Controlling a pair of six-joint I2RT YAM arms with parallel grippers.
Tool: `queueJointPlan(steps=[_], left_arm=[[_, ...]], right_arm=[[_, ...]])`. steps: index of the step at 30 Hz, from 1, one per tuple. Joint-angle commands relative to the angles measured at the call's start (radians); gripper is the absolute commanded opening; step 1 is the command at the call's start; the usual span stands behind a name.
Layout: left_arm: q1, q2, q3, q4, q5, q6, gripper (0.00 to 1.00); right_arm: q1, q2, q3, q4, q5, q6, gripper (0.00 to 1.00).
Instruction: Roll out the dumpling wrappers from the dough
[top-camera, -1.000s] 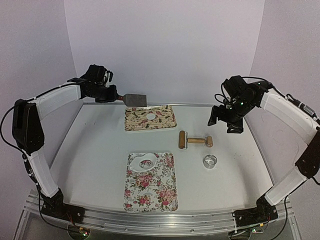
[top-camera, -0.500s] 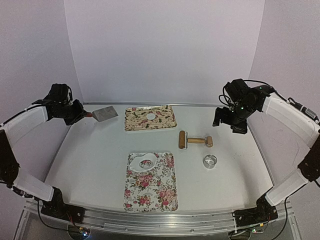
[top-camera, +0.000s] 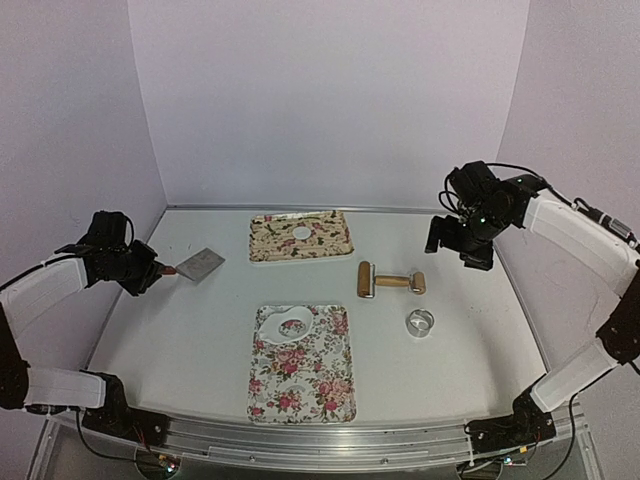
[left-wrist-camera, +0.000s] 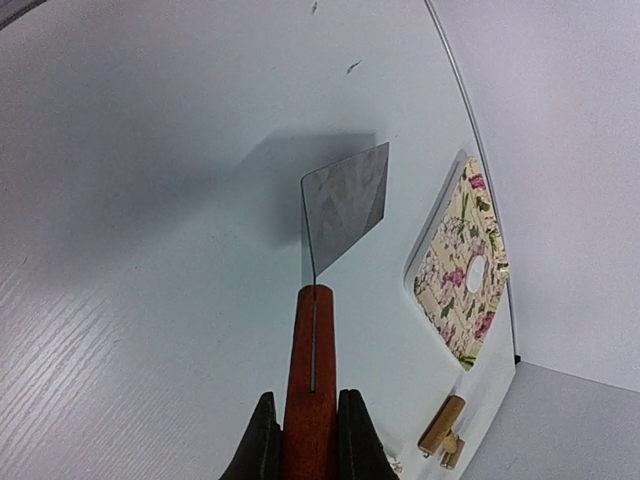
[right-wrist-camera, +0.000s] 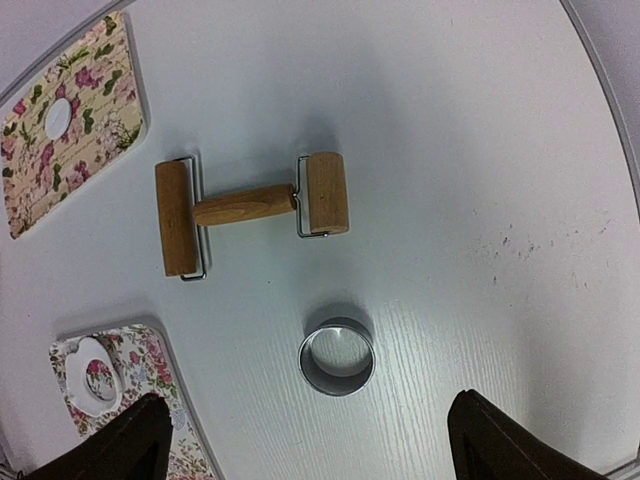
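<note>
One dumpling wrapper (top-camera: 302, 233), a small white disc, lies on the far flowered tray (top-camera: 330, 240); the left wrist view shows it as well (left-wrist-camera: 475, 273). The dough (top-camera: 289, 322), a thin white patch with a round hole, rests on the near flowered tray (top-camera: 320, 385). My left gripper (top-camera: 158, 270) is low over the table's left side, shut on the red-brown handle (left-wrist-camera: 310, 340) of a metal scraper (top-camera: 200, 265). My right gripper (top-camera: 460, 245) hangs open above the right side, over the metal ring (right-wrist-camera: 337, 356), holding nothing.
A wooden rolling pin (top-camera: 390, 281) lies right of centre between the trays, with the metal ring (top-camera: 420, 322) just in front of it. The side walls stand close to both arms. Dough (right-wrist-camera: 95, 365) shows at the right wrist view's lower left.
My left arm has swung from beside the far tray out to the left and down toward the table, carrying the scraper. The right gripper shifted slightly.
</note>
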Motion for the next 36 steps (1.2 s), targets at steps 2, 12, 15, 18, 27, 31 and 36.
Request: queueJointPlan(steps=[2,12,15,18,27,31,36], left_arm=[[0.004,-0.025,-0.043,0.146,0.056,-0.096,0.0],[0.002,0.01,-0.079,0.15,0.106,-0.046,0.11],[0.002,0.011,-0.09,0.149,0.114,-0.036,0.17],[0.003,0.003,-0.105,0.14,0.115,-0.026,0.22],[0.003,-0.034,-0.139,0.091,0.091,0.015,0.34],[0.003,-0.055,-0.159,0.07,0.068,0.031,0.4],[0.003,-0.086,-0.153,0.022,0.027,0.066,0.46]], right_arm=[[-0.005,-0.048,-0.028,0.009,0.043,0.034,0.97],[-0.005,-0.074,-0.072,0.015,0.062,0.026,0.97],[-0.005,-0.08,-0.081,0.019,0.065,0.024,0.97],[-0.006,-0.086,-0.088,0.021,0.065,0.024,0.97],[-0.006,-0.109,-0.101,0.022,0.067,0.021,0.97],[-0.006,-0.114,-0.108,0.022,0.061,0.012,0.97],[-0.006,-0.116,-0.11,0.022,0.048,-0.01,0.98]])
